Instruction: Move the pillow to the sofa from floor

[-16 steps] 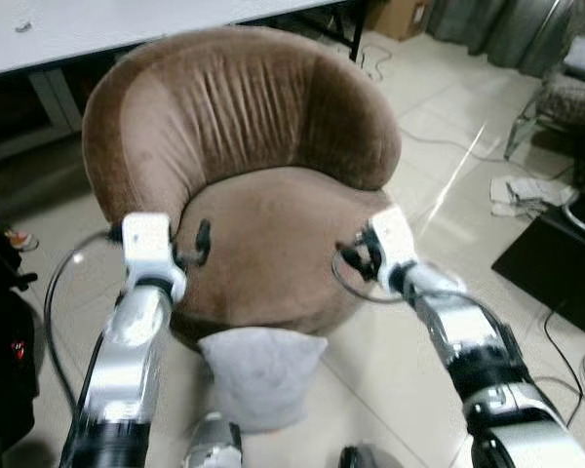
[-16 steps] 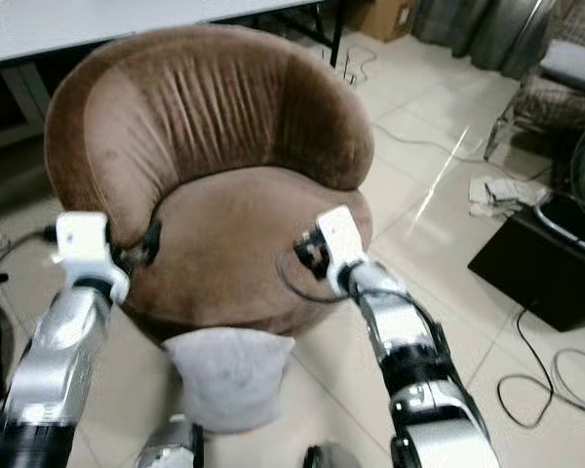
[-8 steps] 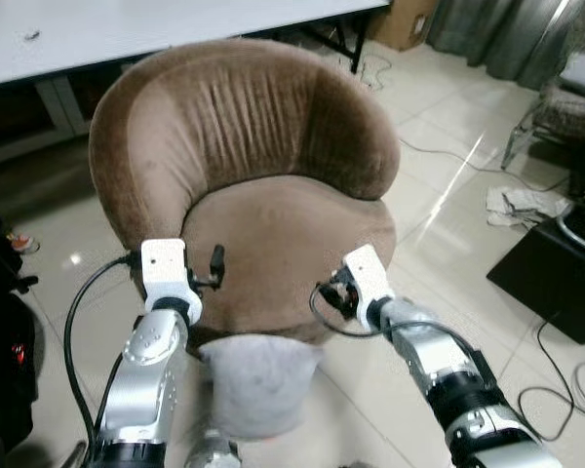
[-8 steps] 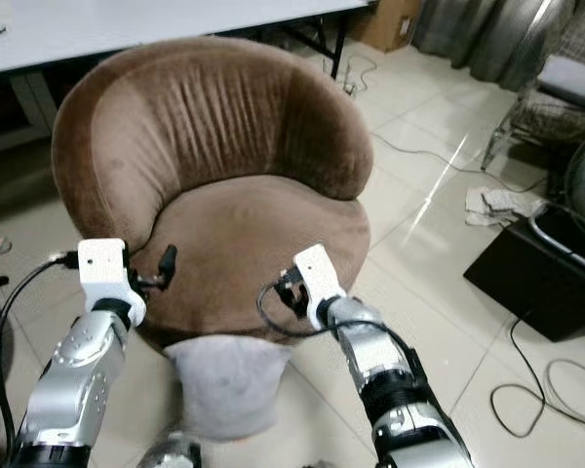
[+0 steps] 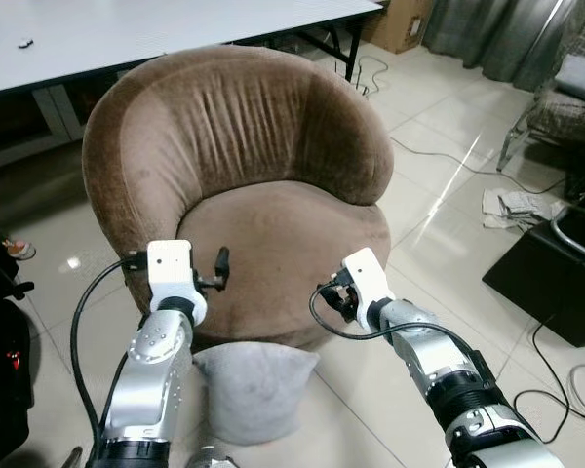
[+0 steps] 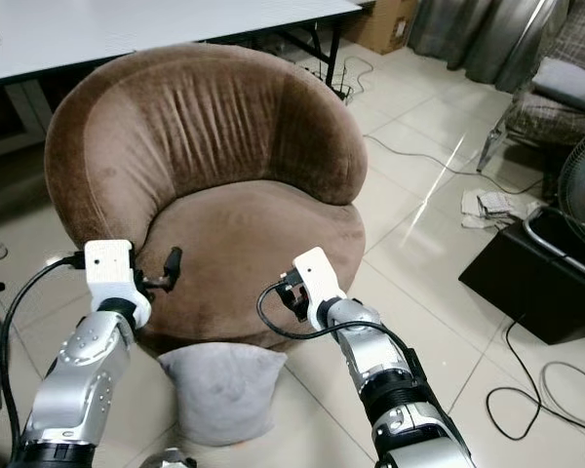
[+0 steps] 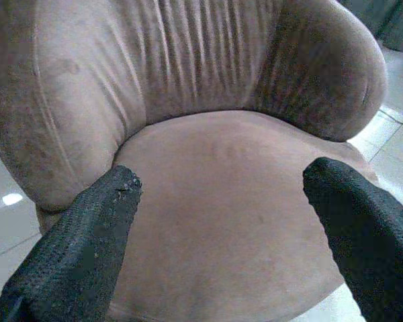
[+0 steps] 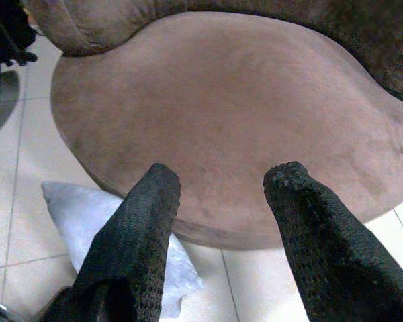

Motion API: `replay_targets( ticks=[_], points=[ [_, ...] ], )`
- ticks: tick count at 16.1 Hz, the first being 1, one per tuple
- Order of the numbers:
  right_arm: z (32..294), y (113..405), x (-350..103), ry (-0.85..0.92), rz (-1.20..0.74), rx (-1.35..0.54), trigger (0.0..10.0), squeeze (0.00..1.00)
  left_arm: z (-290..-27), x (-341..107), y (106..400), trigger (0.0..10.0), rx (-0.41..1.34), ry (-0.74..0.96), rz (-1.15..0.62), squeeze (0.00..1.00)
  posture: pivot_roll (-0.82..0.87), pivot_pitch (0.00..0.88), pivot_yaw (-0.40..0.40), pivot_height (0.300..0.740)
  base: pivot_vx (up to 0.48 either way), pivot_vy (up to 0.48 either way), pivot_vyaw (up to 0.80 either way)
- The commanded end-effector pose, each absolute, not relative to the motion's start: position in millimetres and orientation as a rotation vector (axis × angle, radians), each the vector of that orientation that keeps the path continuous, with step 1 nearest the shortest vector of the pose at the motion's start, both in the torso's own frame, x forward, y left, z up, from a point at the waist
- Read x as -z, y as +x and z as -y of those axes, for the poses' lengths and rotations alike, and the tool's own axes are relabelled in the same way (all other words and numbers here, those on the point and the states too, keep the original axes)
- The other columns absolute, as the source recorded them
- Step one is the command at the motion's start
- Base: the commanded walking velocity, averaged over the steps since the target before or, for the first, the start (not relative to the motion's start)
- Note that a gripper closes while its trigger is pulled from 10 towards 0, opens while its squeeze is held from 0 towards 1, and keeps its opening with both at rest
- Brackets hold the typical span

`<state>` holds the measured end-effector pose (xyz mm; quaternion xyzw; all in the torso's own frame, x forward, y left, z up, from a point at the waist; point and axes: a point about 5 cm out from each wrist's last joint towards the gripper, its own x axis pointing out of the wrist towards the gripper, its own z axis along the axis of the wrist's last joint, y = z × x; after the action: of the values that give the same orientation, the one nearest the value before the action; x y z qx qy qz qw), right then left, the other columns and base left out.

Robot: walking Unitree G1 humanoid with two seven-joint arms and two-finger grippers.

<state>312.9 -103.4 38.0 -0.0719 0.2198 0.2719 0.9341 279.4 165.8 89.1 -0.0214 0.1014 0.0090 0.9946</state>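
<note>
Pillow: your grey pillow lies on the tiled floor at 6 o'clock of the sofa, leaning against its front base; no gripper touches it.
Sofa: the round brown sofa sits at the middle of your head view; its seat holds nothing, the cushion bare.
Left gripper: you have the left gripper raised over the seat's front edge at about 8 o'clock of the seat; its fingers are spread wide with nothing between them.
Right gripper: your right gripper hangs at the seat's front edge near 5 o'clock; fingers parted, holding nothing; the pillow's corner shows just beyond one finger.
Surroundings: a white table stands at 12 o'clock behind the sofa; a black box and loose cables lie at 3 to 4 o'clock.
</note>
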Motion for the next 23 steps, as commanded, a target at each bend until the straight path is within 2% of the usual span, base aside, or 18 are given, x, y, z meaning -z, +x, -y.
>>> replay_targets(
  ticks=[1, 3, 5, 9, 21, 23],
  points=[
    [112, 315, -40, -0.129, -0.448, -0.518, 10.0, 0.00, -165, -88, 279, 10.0, -0.035, -0.061, -0.210, 0.00, 0.10, 0.000, -0.107, 0.740, 0.000, 0.000, 0.00],
    [117, 323, -57, -0.091, -0.391, -0.484, 10.0, 0.00, -181, -93, 273, 10.0, -0.144, -0.068, -0.185, 0.00, 0.10, 0.000, -0.104, 0.740, 0.000, 0.000, 0.00],
    [116, 326, -64, -0.086, -0.372, -0.485, 10.0, 0.00, -187, -95, 273, 10.0, -0.163, -0.067, -0.180, 0.00, 0.09, 0.000, -0.102, 0.740, 0.000, 0.000, 0.00],
    [109, 324, -65, -0.069, -0.367, -0.492, 10.0, 0.00, -187, -97, 277, 10.0, -0.159, -0.059, -0.179, 0.00, 0.09, 0.000, -0.099, 0.740, 0.000, 0.000, 0.00],
    [111, 322, -60, -0.072, -0.401, -0.430, 10.0, 0.00, -183, -88, 279, 10.0, -0.147, -0.049, -0.216, 0.00, 0.07, 0.000, -0.078, 0.740, 0.000, 0.000, 0.00],
    [109, 322, -65, -0.058, -0.345, -0.442, 10.0, 0.00, -182, -86, 280, 10.0, -0.138, -0.045, -0.221, 0.00, 0.06, 0.000, -0.072, 0.740, 0.000, 0.000, 0.00]
  ],
)
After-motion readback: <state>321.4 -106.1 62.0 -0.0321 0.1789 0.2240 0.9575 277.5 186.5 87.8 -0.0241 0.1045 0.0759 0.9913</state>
